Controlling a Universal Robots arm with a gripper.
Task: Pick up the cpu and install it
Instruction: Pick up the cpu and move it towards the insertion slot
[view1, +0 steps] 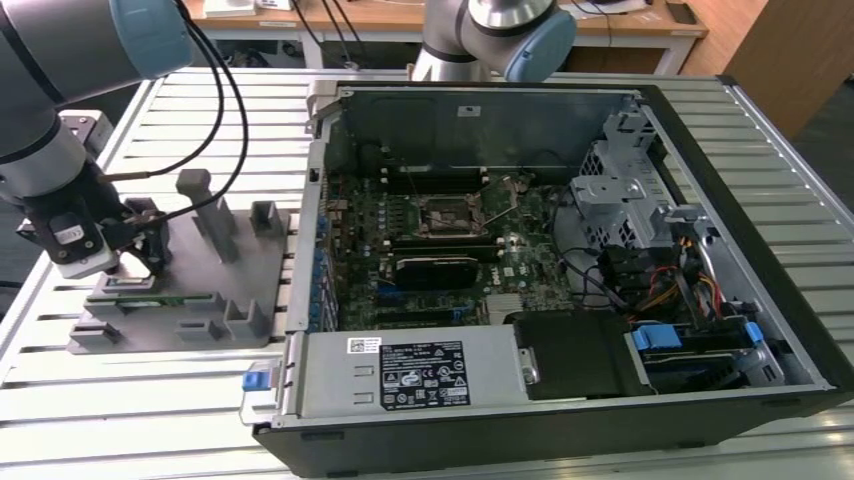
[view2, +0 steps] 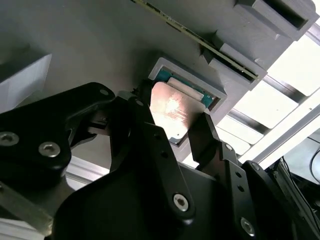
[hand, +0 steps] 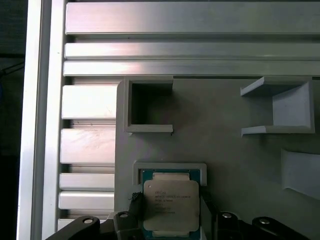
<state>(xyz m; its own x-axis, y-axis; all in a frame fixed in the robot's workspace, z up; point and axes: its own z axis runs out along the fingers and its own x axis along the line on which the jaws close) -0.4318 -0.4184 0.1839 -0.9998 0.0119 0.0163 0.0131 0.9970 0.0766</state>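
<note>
The cpu (hand: 171, 202), a flat square chip with a silvery top and green rim, lies in a raised pocket of the grey fixture block (hand: 225, 160). In the second wrist view the cpu (view2: 172, 107) reflects light between two black fingers (view2: 145, 120). My gripper (hand: 171, 212) is down over it, one finger against each opposite edge, shut on the chip, which still sits in its pocket. In the exterior view the gripper (view1: 134, 262) stands over the fixture block (view1: 200, 310) at the exterior view's left.
An open computer case (view1: 534, 270) lies to the right of the fixture, its motherboard socket (view1: 447, 213) open near the middle. Upright grey posts (view1: 200, 200) rise from the fixture beside the gripper. A second arm's base (view1: 487, 40) stands behind the case.
</note>
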